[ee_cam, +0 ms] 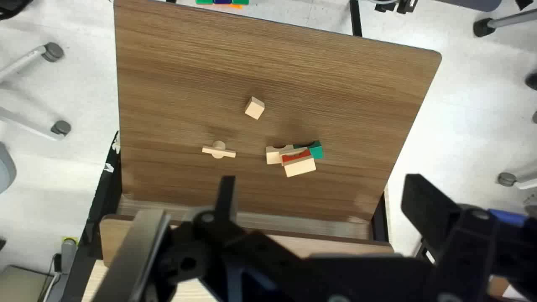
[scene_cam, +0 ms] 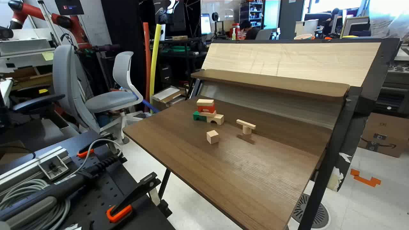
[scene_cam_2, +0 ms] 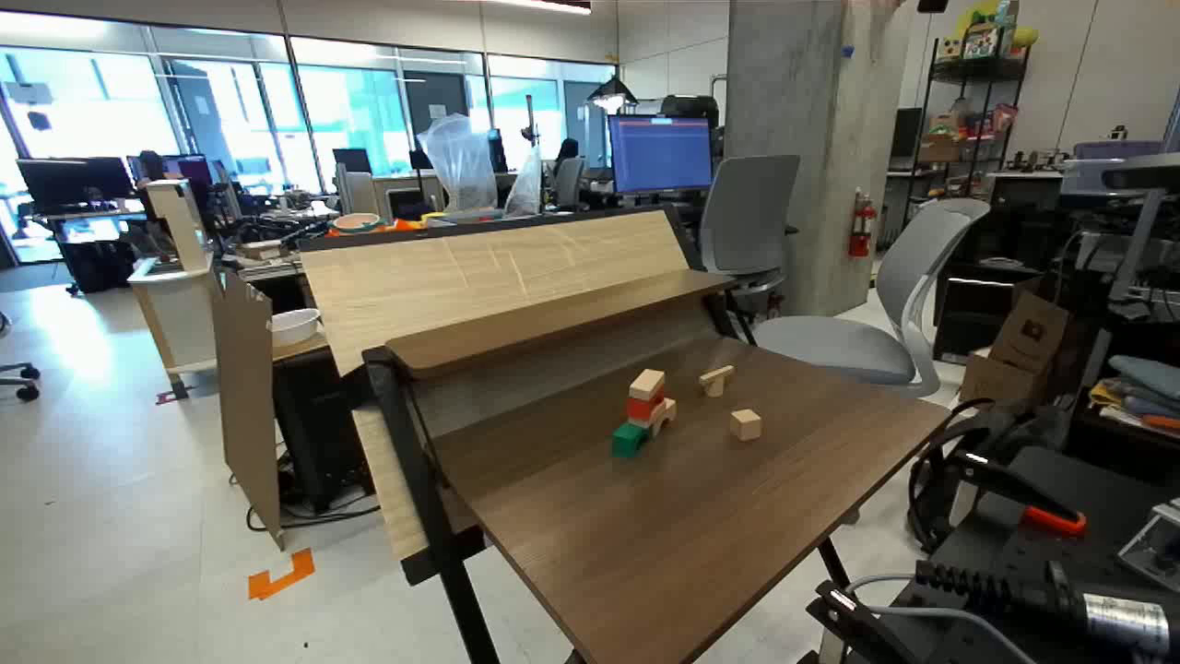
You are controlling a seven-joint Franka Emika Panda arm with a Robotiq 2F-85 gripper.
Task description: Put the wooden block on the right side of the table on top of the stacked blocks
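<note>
The wooden block [scene_cam: 212, 136] is just sitting flat on the table [scene_cam: 249, 172] by itself, near the stacked blocks [scene_cam_2: 646, 406] but not touching them. The pile's a bit closer to the raised shelf [scene_cam: 271, 80]: green block [scene_cam: 196, 115] and pale arch [scene_cam: 219, 118] down low, then a thin pale piece [scene_cam: 208, 114], a red block [scene_cam: 206, 108], and a pale block [scene_cam: 205, 102] topping it off. Also nearby there's a little pale stick [scene_cam: 246, 124] lying across a short round peg [scene_cam: 247, 130], kinda like a T. The gripper [ee_cam: 321, 178] shows up in the wrist view with its fingers [ee_cam: 226, 195] spread really wide, well apart from all the blocks. Up past the shelf is the slanted pale panel [scene_cam: 287, 60]. Further out you've got gray chairs [scene_cam: 110, 101], a black bench [scene_cam: 99, 191] with some orange-and-black clamps [scene_cam: 140, 189] at its edge, and orange tape [scene_cam: 367, 181] on the floor, that last one in both exterior views.
</note>
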